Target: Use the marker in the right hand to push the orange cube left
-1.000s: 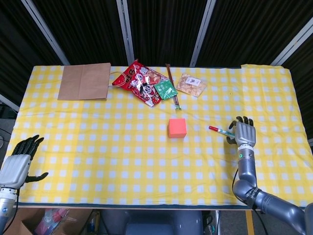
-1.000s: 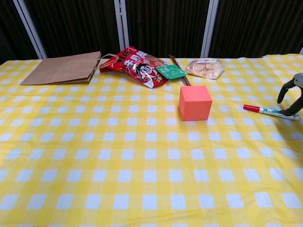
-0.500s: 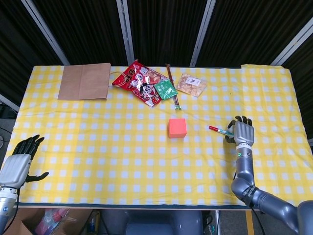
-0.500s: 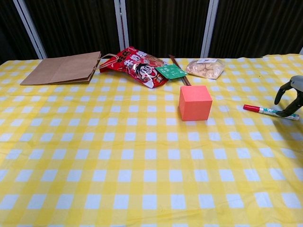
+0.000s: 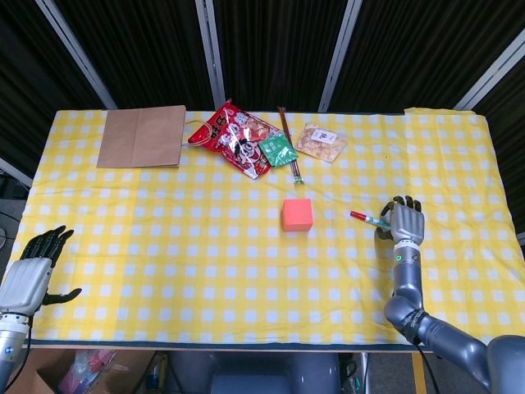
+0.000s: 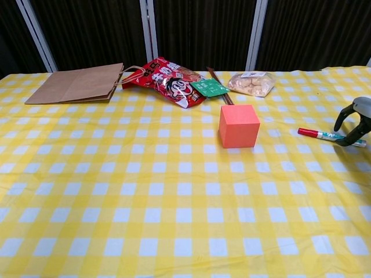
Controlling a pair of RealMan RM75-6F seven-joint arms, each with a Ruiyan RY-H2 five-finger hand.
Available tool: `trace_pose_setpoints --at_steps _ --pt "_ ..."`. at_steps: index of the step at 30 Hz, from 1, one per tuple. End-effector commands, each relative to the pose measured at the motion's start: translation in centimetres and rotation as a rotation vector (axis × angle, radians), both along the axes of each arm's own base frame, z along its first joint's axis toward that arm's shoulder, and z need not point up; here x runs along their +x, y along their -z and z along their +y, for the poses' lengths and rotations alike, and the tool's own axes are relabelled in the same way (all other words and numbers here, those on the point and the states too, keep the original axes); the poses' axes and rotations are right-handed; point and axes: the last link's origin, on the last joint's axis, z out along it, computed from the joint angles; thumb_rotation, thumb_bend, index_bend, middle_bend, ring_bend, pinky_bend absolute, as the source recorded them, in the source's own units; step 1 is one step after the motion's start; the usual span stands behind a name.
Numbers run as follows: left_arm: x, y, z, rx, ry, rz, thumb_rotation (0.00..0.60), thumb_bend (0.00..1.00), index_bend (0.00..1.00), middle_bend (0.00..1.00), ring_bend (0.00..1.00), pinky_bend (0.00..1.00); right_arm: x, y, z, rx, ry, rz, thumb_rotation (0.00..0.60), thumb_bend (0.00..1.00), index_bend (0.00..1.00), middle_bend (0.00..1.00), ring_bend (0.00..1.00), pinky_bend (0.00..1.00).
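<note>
The orange cube (image 5: 297, 214) (image 6: 238, 125) stands on the yellow checked cloth near the middle of the table. To its right a red-capped marker (image 5: 367, 218) (image 6: 319, 134) lies flat on the cloth, its cap pointing at the cube with a gap between them. My right hand (image 5: 406, 220) (image 6: 353, 119) sits at the marker's far end. In the chest view its curved fingers (image 6: 349, 138) arch over that end and straddle it without clearly closing on it. My left hand (image 5: 29, 275) hovers off the table's front left corner, fingers apart and holding nothing.
Along the back lie a brown paper bag (image 5: 143, 135), a red snack bag (image 5: 234, 137), a green packet (image 5: 279, 151), chopsticks (image 5: 288, 141) and a clear bag of snacks (image 5: 320, 142). The table's front edge (image 5: 246, 345) runs below the hands.
My right hand has crept slightly left along the marker's end. The marker and the cube have stayed where they were, and the left hand is still.
</note>
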Motion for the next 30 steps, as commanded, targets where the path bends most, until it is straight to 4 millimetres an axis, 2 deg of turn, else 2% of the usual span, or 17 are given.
trace_pose_setpoints --at_steps 1,14,21,30 --pt "0.0 0.0 0.0 0.0 -0.001 -0.001 0.6 0.02 0.0 0.0 0.0 0.0 -0.1 0.2 -0.1 -0.001 0.002 -0.003 0.6 0.36 0.5 0.2 0.03 0.04" --pt "0.0 -0.1 0.1 0.002 -0.003 -0.007 0.6 0.02 0.0 0.0 0.0 0.0 -0.3 0.7 0.0 -0.006 -0.017 -0.012 0.6 0.37 0.63 0.25 0.06 0.06" --pt "0.0 -0.1 0.1 0.002 -0.005 -0.012 0.6 0.02 0.0 0.0 0.0 0.0 -0.3 0.5 0.0 -0.01 -0.041 -0.017 0.6 0.5 0.67 0.26 0.06 0.06" --pt "0.1 -0.1 0.0 0.002 -0.006 -0.018 0.6 0.02 0.0 0.0 0.0 0.0 0.1 -0.8 0.1 -0.028 -0.076 -0.031 0.6 0.52 0.69 0.26 0.06 0.06"
